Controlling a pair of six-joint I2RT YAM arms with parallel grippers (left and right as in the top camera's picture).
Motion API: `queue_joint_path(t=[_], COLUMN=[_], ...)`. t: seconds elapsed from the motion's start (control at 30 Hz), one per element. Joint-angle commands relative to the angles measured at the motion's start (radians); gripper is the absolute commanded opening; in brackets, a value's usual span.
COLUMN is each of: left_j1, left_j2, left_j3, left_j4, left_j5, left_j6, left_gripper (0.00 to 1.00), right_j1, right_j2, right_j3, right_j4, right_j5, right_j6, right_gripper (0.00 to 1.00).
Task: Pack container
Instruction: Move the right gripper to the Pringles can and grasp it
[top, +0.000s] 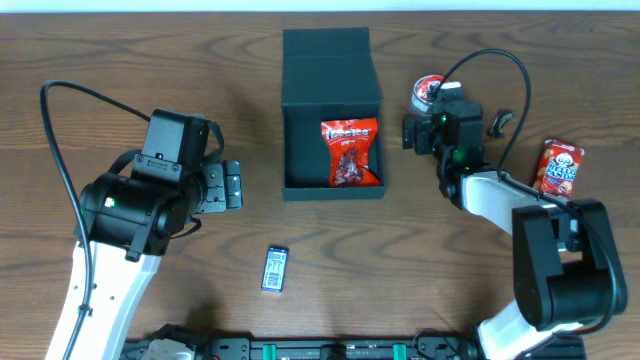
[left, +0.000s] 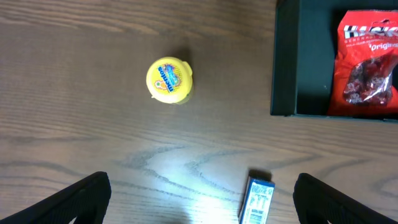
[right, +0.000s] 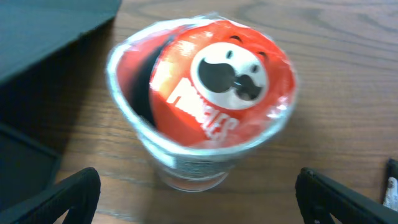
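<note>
The container (top: 300, 150) is a dark square box, open, with its lid (top: 328, 65) folded back. A red snack bag (top: 350, 152) lies inside, also seen as the red bag (left: 367, 62) within the container (left: 286, 62). My left gripper (top: 228, 186) hovers open left of the box. Between and below its spread fingers (left: 87, 196) the table shows, with a small blue-and-white box (left: 257, 200) near the right finger. A yellow round tub (left: 169, 79) stands farther off. My right gripper (top: 450, 122) is open just short of a red Pringles cup (right: 202, 99).
The small blue-and-white box (top: 275, 268) lies in front of the container. The Pringles cup (top: 428, 93) stands right of the lid. A red snack packet (top: 560, 166) lies at the far right. Cables loop over both arms.
</note>
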Motion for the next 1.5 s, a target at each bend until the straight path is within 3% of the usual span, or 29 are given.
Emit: queue_joint_path(t=[0.0, 1.47], left_j1=[-0.002, -0.002], left_j2=[0.005, 0.005], left_j3=[0.004, 0.004], left_j4=[0.005, 0.047], left_j5=[0.001, 0.009], left_j6=[0.018, 0.034], left_gripper=[0.95, 0.95], right_j1=[-0.015, -0.05], right_j2=[0.036, 0.182], right_j3=[0.0, 0.15], right_j4=[0.016, 0.066], right_j5=[0.013, -0.043], right_j6=[-0.014, 0.035], right_gripper=[0.99, 0.99])
